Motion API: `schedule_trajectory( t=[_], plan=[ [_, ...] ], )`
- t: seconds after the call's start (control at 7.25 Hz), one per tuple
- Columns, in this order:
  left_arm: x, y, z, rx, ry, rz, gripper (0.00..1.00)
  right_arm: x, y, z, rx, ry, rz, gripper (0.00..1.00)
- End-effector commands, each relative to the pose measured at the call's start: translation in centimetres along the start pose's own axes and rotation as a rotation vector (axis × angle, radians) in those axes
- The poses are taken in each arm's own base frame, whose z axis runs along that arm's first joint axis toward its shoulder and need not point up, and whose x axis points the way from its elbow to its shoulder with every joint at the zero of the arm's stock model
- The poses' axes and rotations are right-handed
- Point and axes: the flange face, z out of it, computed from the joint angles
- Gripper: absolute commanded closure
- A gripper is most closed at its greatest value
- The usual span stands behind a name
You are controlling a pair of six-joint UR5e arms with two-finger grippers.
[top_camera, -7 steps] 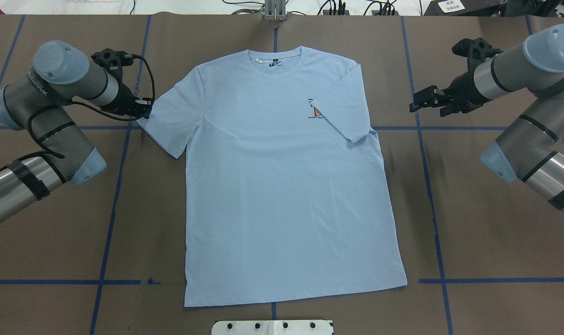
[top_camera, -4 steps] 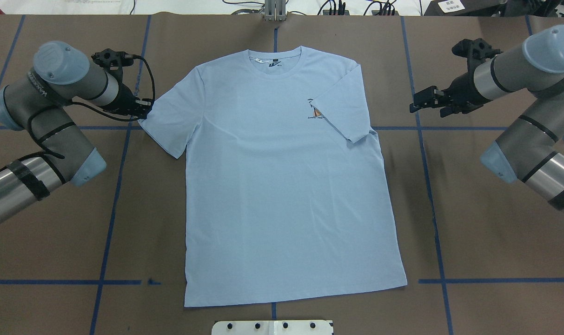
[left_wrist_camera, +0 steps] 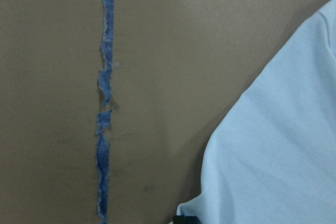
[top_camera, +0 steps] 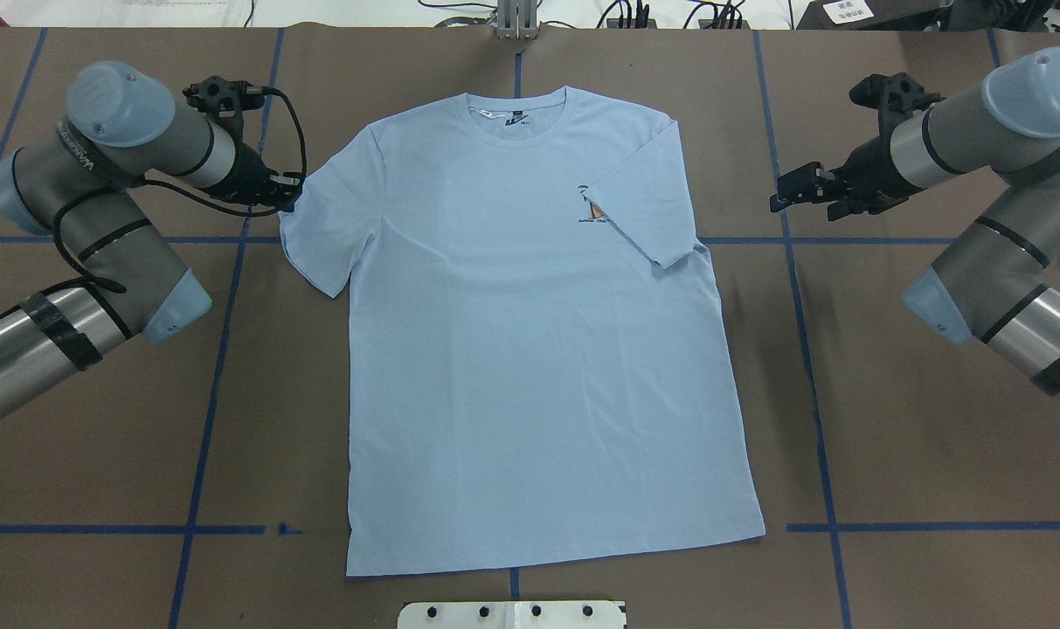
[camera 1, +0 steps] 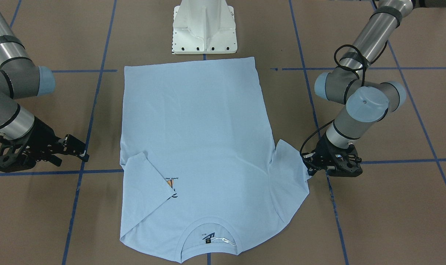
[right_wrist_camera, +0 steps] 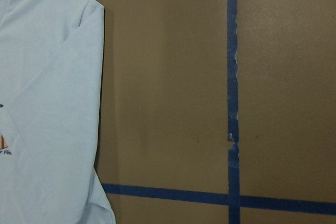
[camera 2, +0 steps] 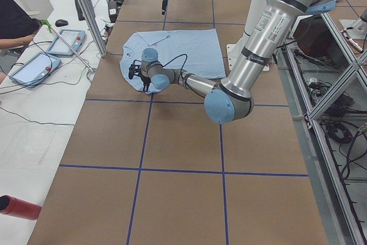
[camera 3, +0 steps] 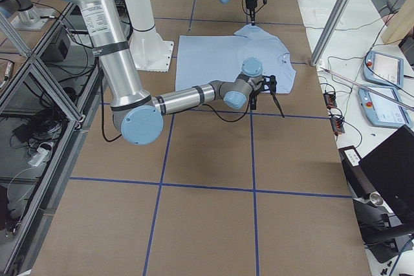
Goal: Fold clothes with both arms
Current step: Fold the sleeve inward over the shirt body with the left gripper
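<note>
The left gripper (top_camera: 287,194) is seen clamped on the hem of the near sleeve (top_camera: 324,236) of the pale blue T-shirt (top_camera: 530,367), which is spread flat, chest up, on the brown table (top_camera: 897,437). The far sleeve (top_camera: 650,205) is folded inward over the palm print (top_camera: 589,212). The right gripper (top_camera: 800,196) is held spread, apart from the cloth.

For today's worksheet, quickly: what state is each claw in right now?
Left claw: closed on the T-shirt sleeve.
Right claw: open, holding nothing.

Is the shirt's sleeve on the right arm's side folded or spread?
Folded: that sleeve lies over the chest, partly covering the print. The other sleeve is spread.
</note>
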Motion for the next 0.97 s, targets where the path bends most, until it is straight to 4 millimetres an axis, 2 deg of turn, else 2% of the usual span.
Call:
schedule_trajectory(
  t=[0.0,0.14,0.28,0.41,0.55,0.69,0.83],
  plan=[
    [5.6,0.9,-1.1,-0.007,0.073,-0.064,1.0,-0.1,0.0,0.0,0.001,-0.002,0.001,0.0],
    [9.2,2.0,-0.5,-0.028,0.101,-0.098,1.0,0.1,0.0,0.0,-0.001,0.001,0.0,0.0],
    [11.7,3.1,0.5,-0.051,0.111,-0.131,1.0,0.0,0.0,0.0,0.001,0.002,-0.003,0.0],
    [14.4,2.3,1.9,-0.06,0.107,-0.149,1.0,0.2,-0.1,0.3,-0.003,0.005,0.001,0.0],
    [15.7,1.4,3.3,-0.043,0.082,-0.158,1.0,0.4,-0.1,0.6,-0.006,0.008,0.003,0.0],
    [16.1,1.1,3.5,-0.032,0.084,-0.155,1.0,0.3,-0.2,0.5,-0.005,0.008,0.002,0.0],
    [17.9,-0.1,3.9,-0.015,0.082,-0.172,1.0,0.2,-0.1,0.6,-0.006,0.008,0.003,0.0]
  ],
)
